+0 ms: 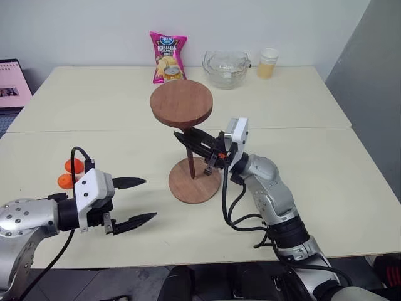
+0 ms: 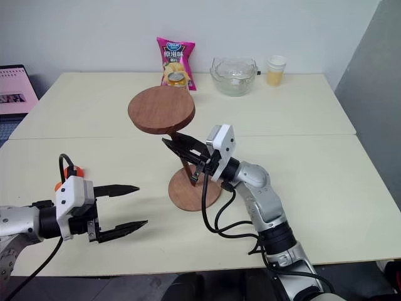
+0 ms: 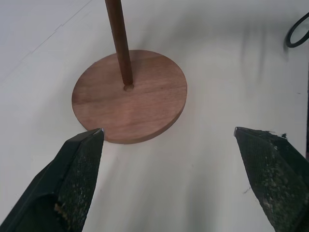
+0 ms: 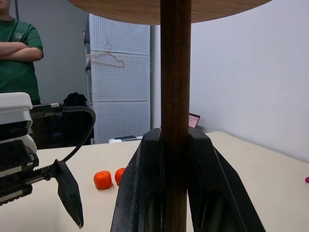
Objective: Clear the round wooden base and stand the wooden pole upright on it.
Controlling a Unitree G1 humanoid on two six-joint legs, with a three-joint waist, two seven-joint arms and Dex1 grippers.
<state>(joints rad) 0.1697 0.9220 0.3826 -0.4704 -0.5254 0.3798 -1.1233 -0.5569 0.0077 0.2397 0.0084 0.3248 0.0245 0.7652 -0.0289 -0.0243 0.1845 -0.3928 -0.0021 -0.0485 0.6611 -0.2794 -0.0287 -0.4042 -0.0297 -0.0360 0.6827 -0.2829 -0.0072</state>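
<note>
Right gripper (image 1: 195, 143) is clamped on the wooden pole (image 1: 190, 158) above mid-length; left gripper (image 1: 139, 200) is held apart and empty, near the table's (image 1: 351, 188) front edge. The pole is planted in the centre hole of the round wooden base (image 1: 194, 181), mid-table, with a wider disc at its top. The assembly is judged stiff, light and top-heavy; an upper-shaft hold is judged sound. How deeply the pole is seated cannot be made out
</note>
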